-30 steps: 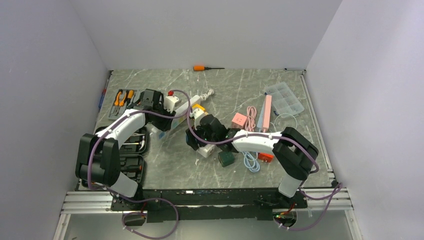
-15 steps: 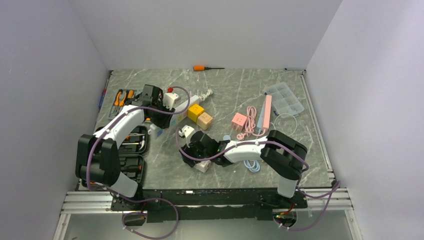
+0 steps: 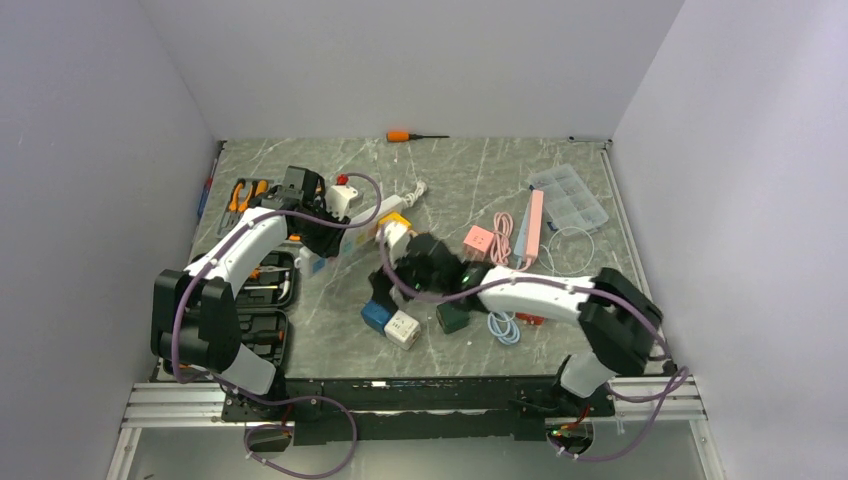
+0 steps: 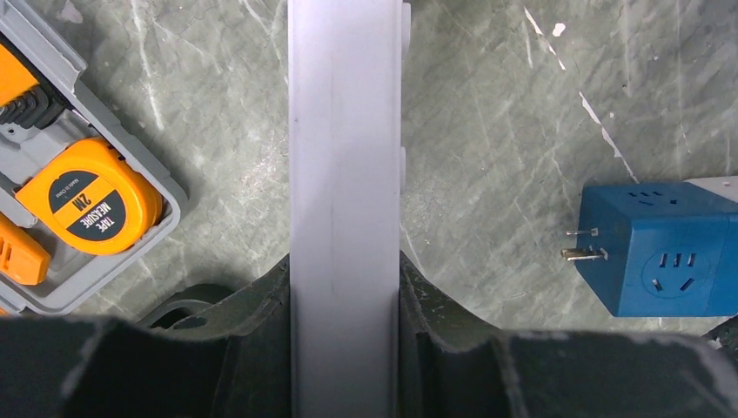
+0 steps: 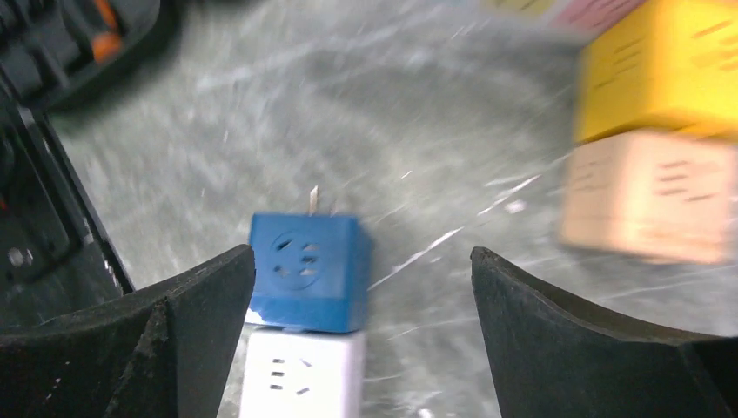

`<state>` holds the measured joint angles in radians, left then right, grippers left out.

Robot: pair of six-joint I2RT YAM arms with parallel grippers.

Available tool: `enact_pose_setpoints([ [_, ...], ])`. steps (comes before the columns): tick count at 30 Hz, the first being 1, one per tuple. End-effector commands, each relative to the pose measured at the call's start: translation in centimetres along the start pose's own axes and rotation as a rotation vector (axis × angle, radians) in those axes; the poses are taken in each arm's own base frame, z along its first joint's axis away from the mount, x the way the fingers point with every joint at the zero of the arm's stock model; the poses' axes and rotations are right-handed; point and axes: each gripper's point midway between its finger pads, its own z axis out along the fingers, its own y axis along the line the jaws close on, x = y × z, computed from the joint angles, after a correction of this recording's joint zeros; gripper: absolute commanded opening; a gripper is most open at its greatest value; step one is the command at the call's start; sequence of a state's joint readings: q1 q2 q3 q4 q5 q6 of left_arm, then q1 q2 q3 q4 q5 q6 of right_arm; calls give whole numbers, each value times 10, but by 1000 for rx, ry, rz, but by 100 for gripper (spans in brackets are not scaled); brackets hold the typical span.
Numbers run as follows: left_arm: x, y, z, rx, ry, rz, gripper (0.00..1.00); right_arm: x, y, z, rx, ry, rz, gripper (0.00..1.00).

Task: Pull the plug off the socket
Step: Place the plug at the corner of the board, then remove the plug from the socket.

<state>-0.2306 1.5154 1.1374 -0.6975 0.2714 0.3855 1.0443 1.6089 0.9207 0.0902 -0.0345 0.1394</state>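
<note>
- The left tool [image 4: 345, 292] is closed partway. Its two fingers are clamped on the sides of the white power strip [image 4: 344, 131], which runs toward 12 o'clock in the left wrist view.
- The right tool [image 5: 361, 261] stands wide open above the bench [image 5: 452, 139], with nothing between its fingers.
- The blue cube plug [image 5: 305, 270] lies on the bench, off the strip. In the left wrist view it sits at 3 o'clock from the strip, with its metal prongs pointing toward the strip but not touching it.
- A white cube adapter [image 5: 300, 374] touches the blue cube on its 6 o'clock side in the right wrist view.
- A yellow cube [image 5: 670, 65] and a tan cube [image 5: 648, 196] sit close together at 2 o'clock from the blue cube, both blurred.
- An orange tape measure [image 4: 87, 205] rests in a grey tool case [image 4: 165, 178] at 9 o'clock from the strip.
- In the overhead view, a dark green cube [image 3: 452, 318] lies at 3 o'clock from the white cube.
</note>
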Motion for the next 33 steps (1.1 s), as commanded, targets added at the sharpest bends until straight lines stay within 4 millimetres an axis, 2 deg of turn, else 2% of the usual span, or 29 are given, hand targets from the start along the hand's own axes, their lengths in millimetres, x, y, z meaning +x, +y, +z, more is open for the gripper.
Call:
enact_pose_setpoints([
  [1,-27,0,-18,-7,-115,76,13,-85,-33,-47,-48,-186,18,95],
  [3,-24,2,-17,-20,-106,76,13,-93,-49,-54,-56,-190,-2,94],
  [6,-22,6,-15,-42,-102,78,13,-88,-74,-51,-40,-131,-1,95],
  [10,-23,7,-15,-44,-104,75,13,-83,-114,-34,40,-114,42,98],
  [13,-24,7,-15,-42,-107,74,13,-79,-131,-16,54,-108,76,100],
  [15,-24,7,-15,-42,-107,76,13,-83,-140,-1,62,-114,75,100],
  [19,-23,7,-17,-44,-107,84,13,-92,-153,24,76,-126,70,100],
  [26,-21,3,-17,-30,-105,91,12,-92,-168,70,59,-94,74,100],
  [33,-21,3,-21,-40,-112,102,12,-79,-170,97,28,-26,98,100],
])
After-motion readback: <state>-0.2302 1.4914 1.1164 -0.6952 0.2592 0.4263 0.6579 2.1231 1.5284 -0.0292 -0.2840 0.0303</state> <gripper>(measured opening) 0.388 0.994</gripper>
